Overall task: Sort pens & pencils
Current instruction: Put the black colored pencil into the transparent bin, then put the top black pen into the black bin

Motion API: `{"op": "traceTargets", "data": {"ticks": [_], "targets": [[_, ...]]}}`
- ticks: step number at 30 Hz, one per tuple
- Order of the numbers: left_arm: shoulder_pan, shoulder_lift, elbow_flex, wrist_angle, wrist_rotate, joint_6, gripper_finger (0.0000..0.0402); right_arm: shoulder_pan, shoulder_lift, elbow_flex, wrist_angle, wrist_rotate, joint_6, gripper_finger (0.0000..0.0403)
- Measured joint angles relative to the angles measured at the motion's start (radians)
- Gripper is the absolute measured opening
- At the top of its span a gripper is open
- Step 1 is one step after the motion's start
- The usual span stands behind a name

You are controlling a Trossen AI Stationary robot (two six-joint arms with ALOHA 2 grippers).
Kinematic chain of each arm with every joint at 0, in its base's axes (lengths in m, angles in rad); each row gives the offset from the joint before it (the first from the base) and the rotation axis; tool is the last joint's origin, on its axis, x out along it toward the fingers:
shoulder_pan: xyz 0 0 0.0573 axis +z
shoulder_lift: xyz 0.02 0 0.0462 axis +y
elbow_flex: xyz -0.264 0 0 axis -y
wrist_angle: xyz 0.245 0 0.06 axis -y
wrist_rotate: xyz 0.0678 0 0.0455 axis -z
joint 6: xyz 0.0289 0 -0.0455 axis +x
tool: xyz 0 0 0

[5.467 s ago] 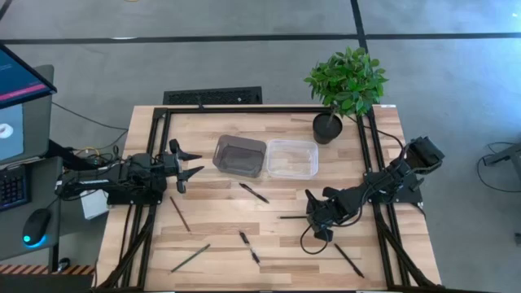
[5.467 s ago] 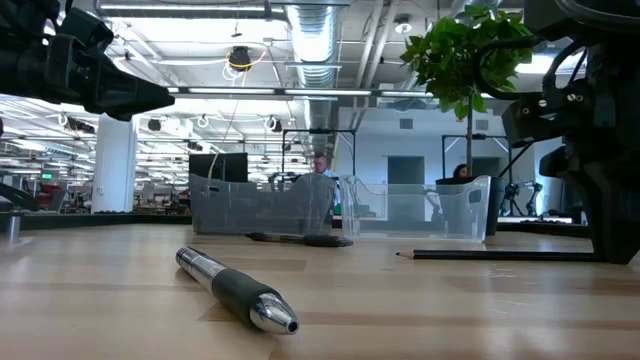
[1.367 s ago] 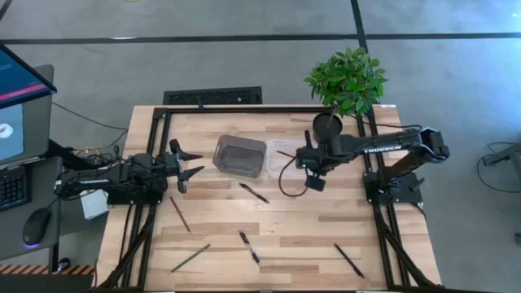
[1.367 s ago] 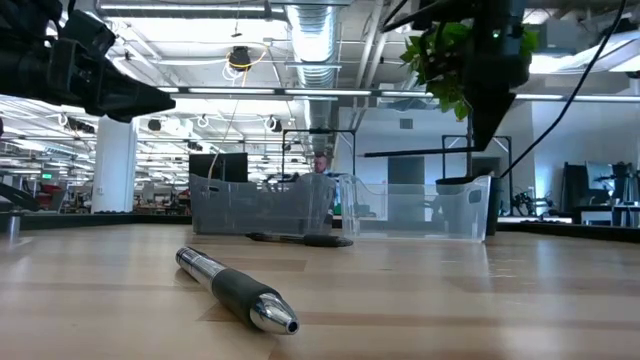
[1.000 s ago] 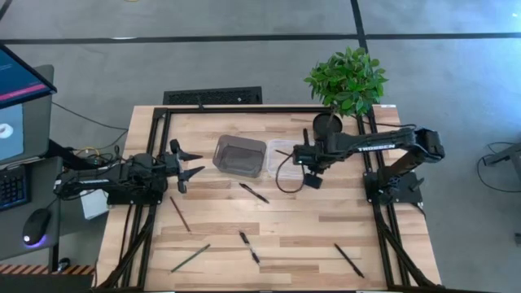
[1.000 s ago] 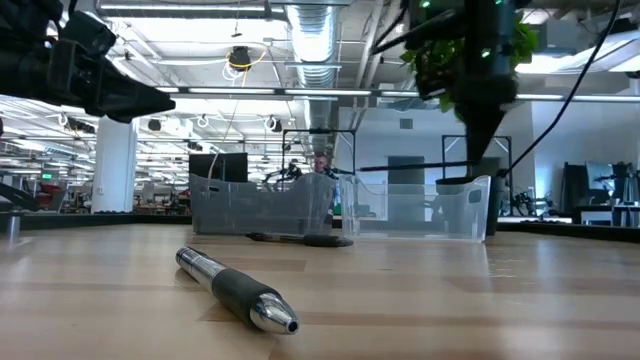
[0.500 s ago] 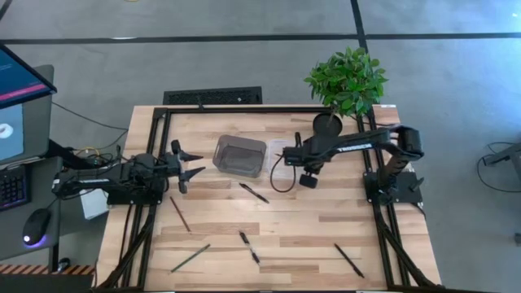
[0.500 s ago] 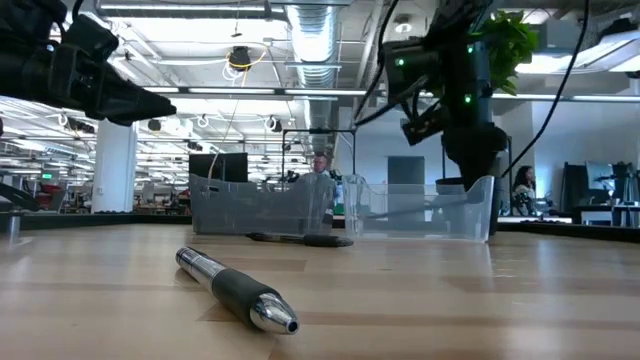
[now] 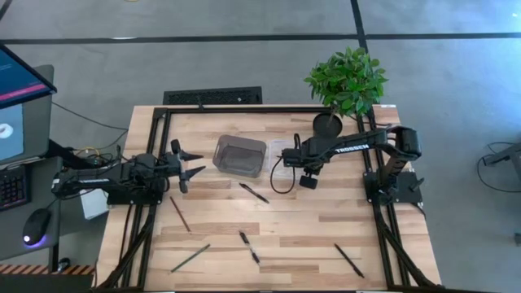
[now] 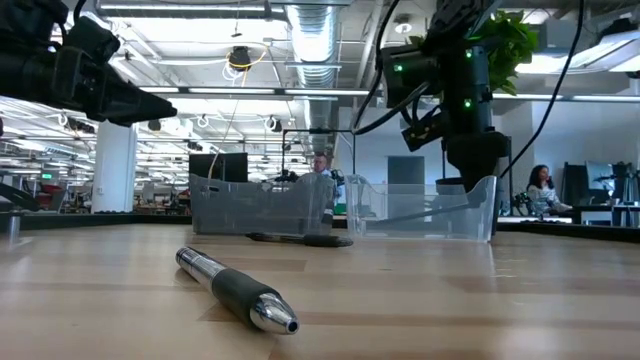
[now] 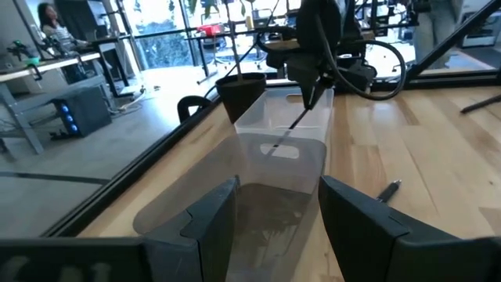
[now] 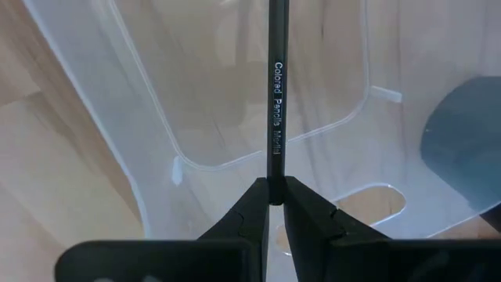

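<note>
Carried across from the right side of the surface, the pencil (image 12: 275, 110) now hangs over the clear tray (image 9: 303, 167), pinched tight between the fingers of the right hand (image 12: 275, 205), its tip angled down into the tray in the left wrist view. Printed lettering runs along its dark shaft. Just beside the clear tray sits the grey tray (image 9: 239, 155), their walls close together near the far middle of the surface (image 9: 285, 228).

Out on the bare wood, five more sticks and pens wait: one pen (image 9: 254, 193) just in front of the grey tray, another pen (image 9: 249, 247) nearer the front edge, a third pen (image 9: 348, 260) toward the front right, and two thin pencils (image 9: 180, 213) on the left side, one of them near the front left corner.

Over at the left edge, the left hand (image 9: 189, 162) hovers with its fingers part open, holding nothing, pointing toward the grey tray.

A potted plant (image 9: 346, 81) stands at the far right corner.
</note>
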Motion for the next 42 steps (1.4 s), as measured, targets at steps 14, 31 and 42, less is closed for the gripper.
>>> {"op": "traceTargets", "data": {"ticks": [14,31,42], "targets": [[0.0,0.0,0.0,0.0,-0.002,0.0,0.0174,0.003,0.0,0.0,0.0,0.002,0.024,0.0119],[0.0,0.0,0.0,0.0,-0.001,-0.038,0.0174,0.127,-0.09,0.248,-0.025,0.052,0.178,0.0156],[0.0,0.0,0.0,0.0,0.003,-0.054,0.0174,0.283,-0.089,0.25,0.246,0.025,0.269,0.0156]]}}
